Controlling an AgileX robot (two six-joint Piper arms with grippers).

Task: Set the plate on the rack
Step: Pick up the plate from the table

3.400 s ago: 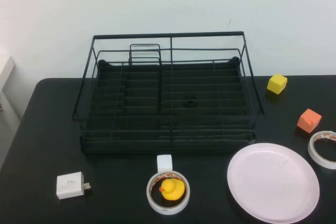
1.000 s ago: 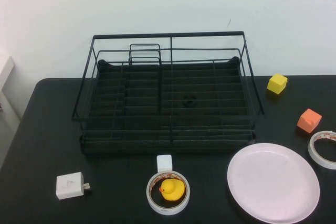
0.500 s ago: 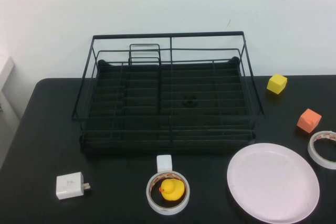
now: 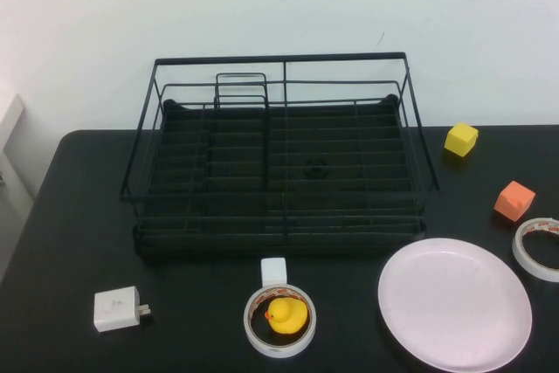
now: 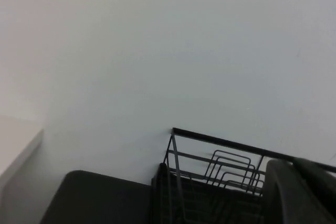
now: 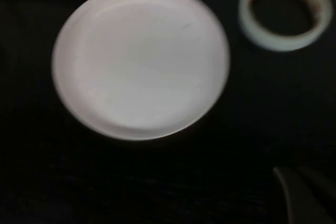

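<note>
Nothing has moved: plate (image 4: 454, 304) lies flat before rack (image 4: 281, 159). Judged rigid, slick, best pinched at its rim. Left gripper (image 5: 299, 192), right gripper (image 6: 302, 190): both shut.

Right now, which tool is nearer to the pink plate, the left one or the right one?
The right. The right tool hangs in front of the plate, looking down on it. The left tool is raised well in front of the rack, away from the plate.
</note>
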